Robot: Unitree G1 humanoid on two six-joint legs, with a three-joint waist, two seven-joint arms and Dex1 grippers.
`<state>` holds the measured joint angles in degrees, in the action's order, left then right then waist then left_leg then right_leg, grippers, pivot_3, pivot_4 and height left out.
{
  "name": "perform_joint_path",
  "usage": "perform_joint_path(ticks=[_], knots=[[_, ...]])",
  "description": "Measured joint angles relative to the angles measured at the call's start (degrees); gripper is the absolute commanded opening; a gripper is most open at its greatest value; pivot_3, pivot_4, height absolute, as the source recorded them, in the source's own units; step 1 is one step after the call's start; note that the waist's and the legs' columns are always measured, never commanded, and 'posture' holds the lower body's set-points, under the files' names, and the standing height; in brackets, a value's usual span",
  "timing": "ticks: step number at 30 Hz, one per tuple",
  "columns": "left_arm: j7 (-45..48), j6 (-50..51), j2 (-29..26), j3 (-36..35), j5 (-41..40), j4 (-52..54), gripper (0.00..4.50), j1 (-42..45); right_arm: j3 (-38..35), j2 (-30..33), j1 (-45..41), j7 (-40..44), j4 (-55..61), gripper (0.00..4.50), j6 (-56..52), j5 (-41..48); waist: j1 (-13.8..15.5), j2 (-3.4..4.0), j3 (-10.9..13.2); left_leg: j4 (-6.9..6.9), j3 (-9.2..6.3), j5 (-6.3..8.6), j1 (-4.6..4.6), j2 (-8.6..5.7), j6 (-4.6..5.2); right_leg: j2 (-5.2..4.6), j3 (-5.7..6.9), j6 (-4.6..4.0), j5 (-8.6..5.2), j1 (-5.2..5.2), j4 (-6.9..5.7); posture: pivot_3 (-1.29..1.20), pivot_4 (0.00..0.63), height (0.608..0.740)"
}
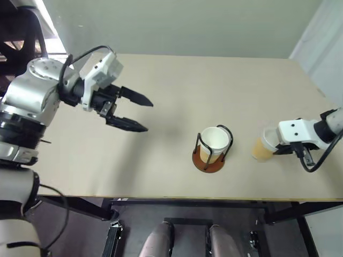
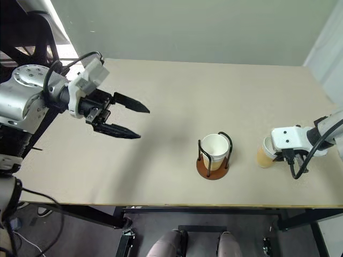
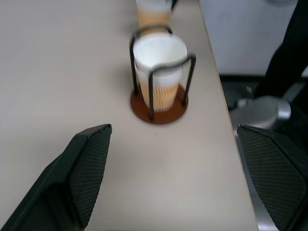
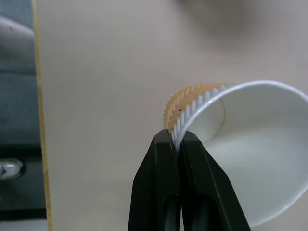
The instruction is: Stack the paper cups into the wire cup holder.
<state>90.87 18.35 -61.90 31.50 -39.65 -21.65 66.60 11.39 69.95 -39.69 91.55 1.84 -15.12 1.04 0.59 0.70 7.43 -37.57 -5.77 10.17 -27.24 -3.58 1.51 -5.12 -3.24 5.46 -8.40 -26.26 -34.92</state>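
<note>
No legible text, label, brand, number or sign is recorded on any item in these views.

Work surface [image 1: 177, 91]: pale beige rectangular top with a thin light-wood edge, carried on a dark metal frame [image 1: 80, 206]. Rear wall [image 1: 182, 24]: plain, pale grey-green. Floor [image 2: 80, 235] beneath: dark grey. Bright light enters at upper left.
</note>
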Motion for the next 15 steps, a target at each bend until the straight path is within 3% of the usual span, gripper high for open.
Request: perform_joint_path(ticks=[15], knots=[[0.0, -7.2, 0.5, 10.5, -2.5, -3.7, 4.50, 4.4, 1.8, -2.9, -26.4, 0.8, 14.7, 0.02, -22.0, 11.4, -0.1, 0.00, 0.0, 0.57, -0.13, -0.24, -0.05, 0.11, -0.02, 0.05, 0.21, -0.41, -0.40, -0.34, -0.05, 0.00, 0.150, 0.740]])
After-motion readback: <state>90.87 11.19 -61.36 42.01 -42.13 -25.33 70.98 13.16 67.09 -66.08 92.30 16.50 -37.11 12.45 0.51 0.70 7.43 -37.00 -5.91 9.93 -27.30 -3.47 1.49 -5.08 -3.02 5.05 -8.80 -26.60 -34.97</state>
